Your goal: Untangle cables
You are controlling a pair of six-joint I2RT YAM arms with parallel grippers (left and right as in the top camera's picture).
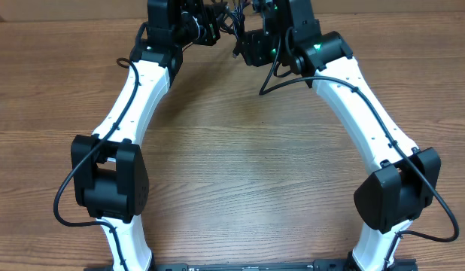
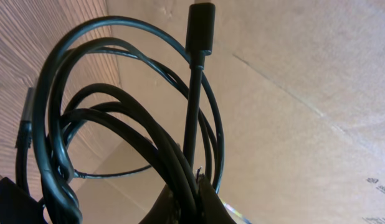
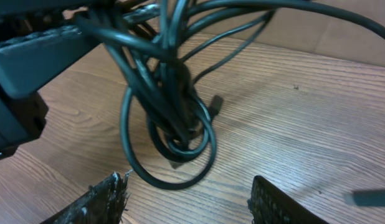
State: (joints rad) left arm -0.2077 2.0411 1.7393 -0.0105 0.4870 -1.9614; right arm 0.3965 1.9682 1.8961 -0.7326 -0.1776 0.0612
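Note:
The cables (image 2: 161, 155) are a tangled bundle of thin black cords, and my left gripper (image 2: 191, 193) is shut on them. One plug end (image 2: 200, 28) sticks up above the jaws. In the right wrist view the tangle (image 3: 171, 112) hangs from the left gripper (image 3: 30, 62), with its lowest loops high over the wooden table. My right gripper (image 3: 189, 193) is open and empty, just short of the loops. In the overhead view both grippers, left (image 1: 210, 30) and right (image 1: 251, 45), meet at the far edge with the cables (image 1: 234, 22) between them.
The wooden table (image 1: 240, 165) fills the overhead view. A cardboard wall (image 2: 292, 93) stands behind the far edge. A thicker black wire (image 1: 285, 79) of the right arm hangs loose near the far middle.

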